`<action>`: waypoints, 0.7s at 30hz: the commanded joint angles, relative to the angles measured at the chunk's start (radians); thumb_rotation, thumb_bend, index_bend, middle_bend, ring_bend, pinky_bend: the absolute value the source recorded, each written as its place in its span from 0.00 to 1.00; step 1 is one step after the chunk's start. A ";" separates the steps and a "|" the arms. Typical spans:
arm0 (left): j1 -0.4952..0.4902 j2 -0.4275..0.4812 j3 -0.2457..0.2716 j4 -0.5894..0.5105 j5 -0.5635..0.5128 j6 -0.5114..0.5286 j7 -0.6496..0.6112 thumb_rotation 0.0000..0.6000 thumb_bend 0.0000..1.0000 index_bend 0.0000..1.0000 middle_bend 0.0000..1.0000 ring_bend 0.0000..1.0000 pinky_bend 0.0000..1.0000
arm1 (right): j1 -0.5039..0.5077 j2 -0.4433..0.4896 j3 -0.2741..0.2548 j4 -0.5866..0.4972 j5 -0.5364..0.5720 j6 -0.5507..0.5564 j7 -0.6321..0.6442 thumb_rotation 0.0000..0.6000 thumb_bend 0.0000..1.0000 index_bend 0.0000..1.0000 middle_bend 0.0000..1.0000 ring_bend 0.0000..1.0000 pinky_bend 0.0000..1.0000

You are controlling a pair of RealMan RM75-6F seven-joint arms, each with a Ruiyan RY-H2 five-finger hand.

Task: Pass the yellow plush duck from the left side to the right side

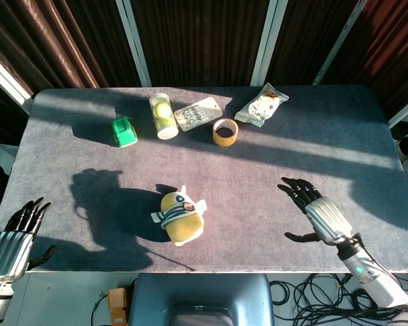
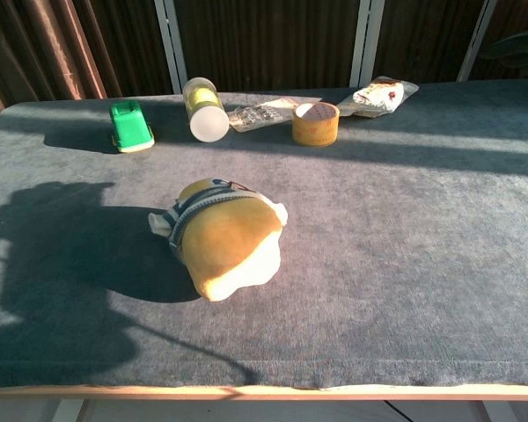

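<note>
Head view, left to right: left hand (image 1: pixel 10 239) off worktop's (image 1: pixel 326 170) near-left corner, fingers spread, holding nothing. Yellow plush duck (image 1: pixel 179 221) lies alone near front edge, about mid-worktop. Right hand (image 1: pixel 317 212) hovers well apart from it, fingers spread, holding nothing. Risk: soft round duck rolls or gets pushed off near edge under shallow grasp.

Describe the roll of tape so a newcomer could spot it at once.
Look along the far edge of the grey table, where a row of small items lies in sunlight. The tape roll sits between the blister pack and snack bag: the only tan open ring.
</note>
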 commanded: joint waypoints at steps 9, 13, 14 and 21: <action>0.049 0.041 -0.014 -0.022 0.021 0.031 -0.071 1.00 0.23 0.00 0.00 0.00 0.16 | 0.289 -0.114 0.148 -0.075 0.279 -0.386 -0.146 1.00 0.00 0.00 0.00 0.00 0.08; 0.057 0.046 -0.020 -0.025 0.028 0.029 -0.077 1.00 0.23 0.00 0.00 0.00 0.16 | 0.341 -0.168 0.164 -0.068 0.340 -0.438 -0.197 1.00 0.00 0.00 0.00 0.00 0.08; 0.058 0.047 -0.020 -0.024 0.031 0.028 -0.078 1.00 0.23 0.00 0.00 0.00 0.16 | 0.355 -0.178 0.165 -0.070 0.350 -0.454 -0.203 1.00 0.00 0.00 0.00 0.00 0.08; 0.064 0.060 -0.027 -0.031 0.032 0.004 -0.101 1.00 0.23 0.00 0.01 0.01 0.16 | 0.439 -0.248 0.170 -0.041 0.433 -0.538 -0.267 1.00 0.00 0.00 0.00 0.00 0.08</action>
